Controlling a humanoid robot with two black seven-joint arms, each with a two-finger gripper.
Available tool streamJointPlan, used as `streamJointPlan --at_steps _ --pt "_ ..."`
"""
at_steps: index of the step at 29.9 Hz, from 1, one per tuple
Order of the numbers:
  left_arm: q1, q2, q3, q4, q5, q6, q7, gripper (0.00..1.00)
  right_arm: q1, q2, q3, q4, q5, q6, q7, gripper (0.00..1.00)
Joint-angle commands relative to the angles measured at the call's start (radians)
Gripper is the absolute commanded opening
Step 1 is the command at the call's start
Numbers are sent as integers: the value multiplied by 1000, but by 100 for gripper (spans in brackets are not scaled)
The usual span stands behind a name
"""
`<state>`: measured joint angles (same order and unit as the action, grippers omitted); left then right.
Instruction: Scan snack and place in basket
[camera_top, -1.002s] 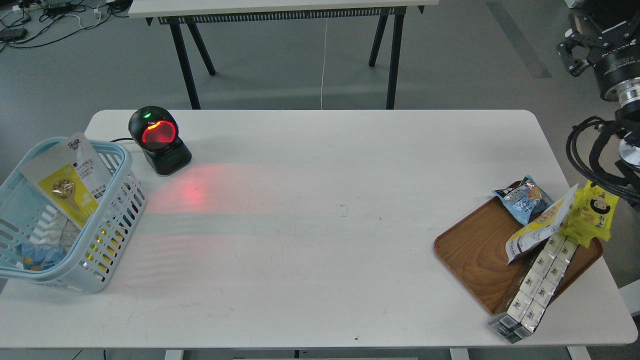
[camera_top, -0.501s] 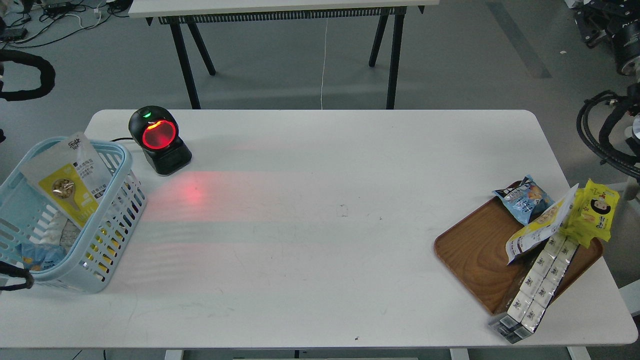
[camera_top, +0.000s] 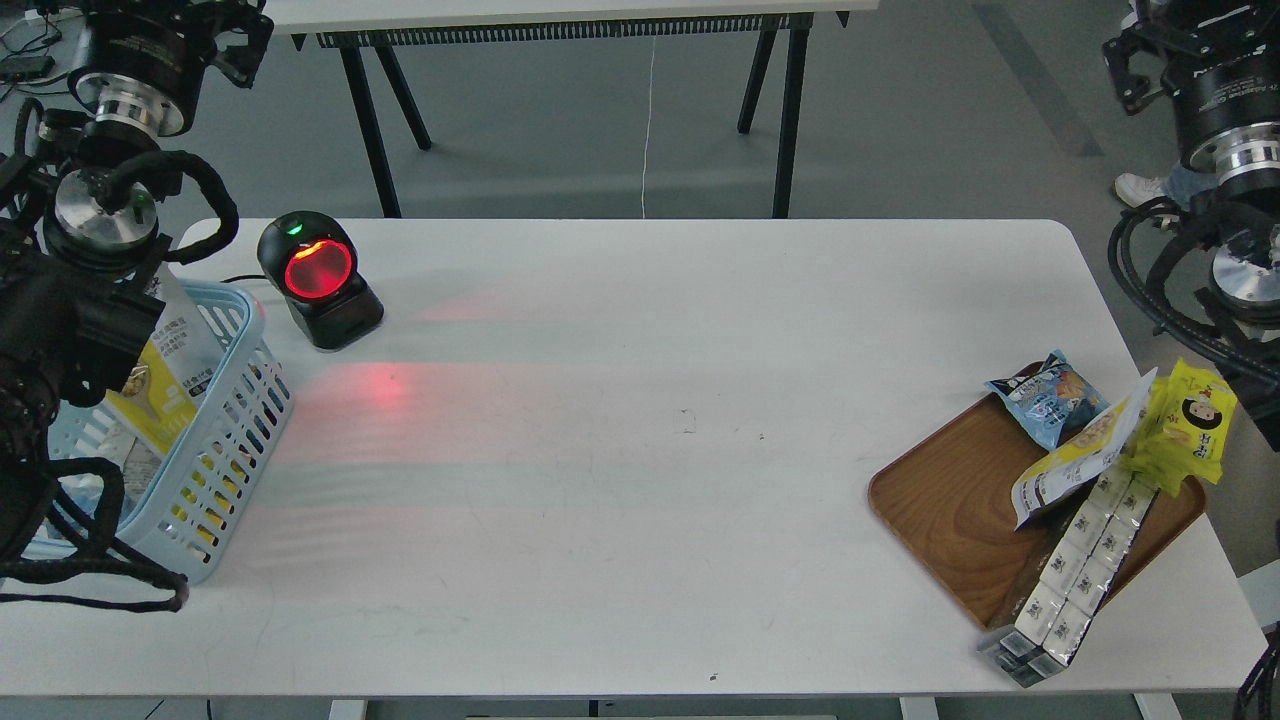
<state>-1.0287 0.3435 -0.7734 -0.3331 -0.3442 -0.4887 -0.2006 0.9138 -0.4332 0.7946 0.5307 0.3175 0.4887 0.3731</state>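
The snack (camera_top: 158, 385) leans inside the basket (camera_top: 235, 420), left of the scanner (camera_top: 318, 280). Likely light and crinkly; pinch its top edge. Both grippers are open.

Even, diffuse overhead lighting; the white table (camera_top: 640, 450) is bright, with only soft, faint shadows. The scanner (camera_top: 318, 280) at the far left corner glows red and casts a red patch with pale bands across the tabletop's left half. Focus is sharp throughout.
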Motion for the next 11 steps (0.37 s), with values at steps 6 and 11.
streamJointPlan --at_steps 6,11 --pt "15 -11 3 -32 -2 0 -17 100 -12 -5 2 2 -2 0 0 99" --pt "13 -4 -1 -41 -4 0 -16 100 -13 -28 -3 5 -5 0 1 99"
